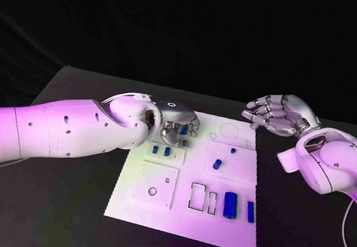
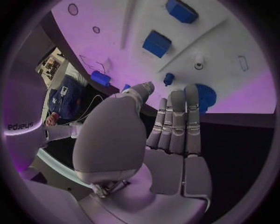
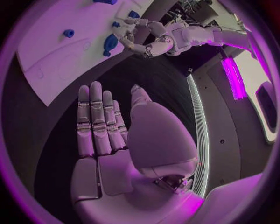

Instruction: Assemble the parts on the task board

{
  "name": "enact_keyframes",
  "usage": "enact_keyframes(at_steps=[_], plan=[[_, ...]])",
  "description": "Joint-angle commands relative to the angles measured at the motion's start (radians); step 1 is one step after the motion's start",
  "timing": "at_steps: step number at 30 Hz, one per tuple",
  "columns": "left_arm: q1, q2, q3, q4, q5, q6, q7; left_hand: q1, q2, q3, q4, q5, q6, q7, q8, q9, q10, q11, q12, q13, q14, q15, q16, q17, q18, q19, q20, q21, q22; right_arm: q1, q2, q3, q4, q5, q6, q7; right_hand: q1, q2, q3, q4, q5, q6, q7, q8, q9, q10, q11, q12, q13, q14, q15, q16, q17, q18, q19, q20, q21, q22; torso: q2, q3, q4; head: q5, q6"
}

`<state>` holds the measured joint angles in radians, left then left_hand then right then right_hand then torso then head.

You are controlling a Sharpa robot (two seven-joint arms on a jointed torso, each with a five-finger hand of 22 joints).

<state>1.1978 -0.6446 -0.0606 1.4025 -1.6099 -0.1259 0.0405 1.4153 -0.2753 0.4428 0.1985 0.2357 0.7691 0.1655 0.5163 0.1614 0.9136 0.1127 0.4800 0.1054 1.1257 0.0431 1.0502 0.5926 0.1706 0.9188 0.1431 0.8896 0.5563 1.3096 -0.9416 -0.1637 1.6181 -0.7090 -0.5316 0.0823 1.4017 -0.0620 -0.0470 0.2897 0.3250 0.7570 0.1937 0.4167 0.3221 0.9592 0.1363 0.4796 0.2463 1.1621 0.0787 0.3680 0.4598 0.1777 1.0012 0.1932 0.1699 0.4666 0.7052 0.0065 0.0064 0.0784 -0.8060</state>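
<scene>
Parts for the job lie scattered on the white task board (image 1: 217, 228), which sits in the middle of the black table (image 1: 55, 206).

Farthest left, the left arm (image 1: 58, 130) reaches in across the table, and its left hand (image 1: 175, 125) hangs over the board's far left corner. From the left wrist camera its fingers (image 2: 175, 121) lie curled and side by side, with nothing between them and the thumb, so the hand is empty and part open; whether the fingertips touch the board I cannot tell. Just past those fingertips sits a round blue knob (image 2: 205, 97), with a small blue peg (image 2: 168, 78) close beside it.

Just under that hand, two small blue pieces (image 1: 161, 151) stand close together in the board's left half. Further along, near the middle, are two small blue pegs (image 1: 217, 164). Nearer the robot, right of middle, a blue cylinder (image 1: 231, 205) lies beside a thinner blue bar (image 1: 251, 211), with two dark-edged rectangular slots (image 1: 197, 195) just to their left.

At the right, the right hand (image 1: 275, 113) is held above the table beyond the board's far right corner, well apart from every piece. Its fingers (image 3: 96, 119) are stretched out flat and it carries nothing.
</scene>
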Motion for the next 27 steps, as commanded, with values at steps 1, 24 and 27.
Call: enact_keyframes(at_steps=[1, 24, 27], plan=[[0.0, 0.008, 0.0, -0.009, -0.044, 0.048, -0.02, 0.01, 0.005, -0.007, 0.0, 0.0, 0.008, 0.001, -0.007, -0.002, -0.001, 0.003, -0.007, -0.002, 0.004, 0.001, 0.007, 0.002, 0.012, 0.005, 0.001, 0.005, 0.002, 0.0, 0.001, 0.0, 0.0, 0.027, 0.008, 0.042, 0.01, -0.004, 0.009, 0.0, 0.0, -0.011, 0.025, -0.007, -0.005, -0.003, 0.012, -0.012, -0.031, -0.015, 0.011, -0.035, -0.012, 0.003, -0.011, 0.01, -0.021, -0.021, -0.001, 0.0006, 0.0004, 0.0, -0.001], [-0.002, 0.03, -0.002, -0.047, -0.047, 0.129, -0.032, 0.044, 0.024, 0.014, -0.001, 0.001, 0.061, -0.013, -0.035, -0.009, 0.04, -0.006, 0.0, -0.006, 0.038, -0.005, 0.131, 0.072, 0.013, 0.005, -0.004, 0.062, 0.045, 0.0, 0.006, 0.0, -0.004, 0.048, 0.008, 0.058, 0.021, -0.005, 0.028, -0.001, 0.0, -0.022, 0.038, -0.015, -0.02, -0.018, 0.027, -0.039, -0.102, -0.045, 0.029, -0.11, -0.046, 0.004, -0.036, 0.029, -0.064, -0.07, 0.0, 0.0009, 0.0011, -0.002, -0.004], [-0.002, 0.031, -0.002, -0.049, -0.044, 0.129, -0.03, 0.055, 0.033, 0.027, -0.007, 0.0, 0.075, -0.017, -0.036, -0.008, 0.057, -0.013, 0.006, -0.004, 0.058, -0.01, 0.162, 0.109, 0.013, 0.006, -0.007, 0.076, 0.056, 0.0, 0.008, 0.0, -0.005, 0.049, 0.009, 0.058, 0.021, -0.005, 0.028, -0.001, 0.0, -0.022, 0.038, -0.015, -0.021, -0.018, 0.027, -0.04, -0.103, -0.045, 0.029, -0.111, -0.046, 0.004, -0.036, 0.029, -0.064, -0.07, 0.0, 0.0008, 0.0011, -0.001, -0.005]])
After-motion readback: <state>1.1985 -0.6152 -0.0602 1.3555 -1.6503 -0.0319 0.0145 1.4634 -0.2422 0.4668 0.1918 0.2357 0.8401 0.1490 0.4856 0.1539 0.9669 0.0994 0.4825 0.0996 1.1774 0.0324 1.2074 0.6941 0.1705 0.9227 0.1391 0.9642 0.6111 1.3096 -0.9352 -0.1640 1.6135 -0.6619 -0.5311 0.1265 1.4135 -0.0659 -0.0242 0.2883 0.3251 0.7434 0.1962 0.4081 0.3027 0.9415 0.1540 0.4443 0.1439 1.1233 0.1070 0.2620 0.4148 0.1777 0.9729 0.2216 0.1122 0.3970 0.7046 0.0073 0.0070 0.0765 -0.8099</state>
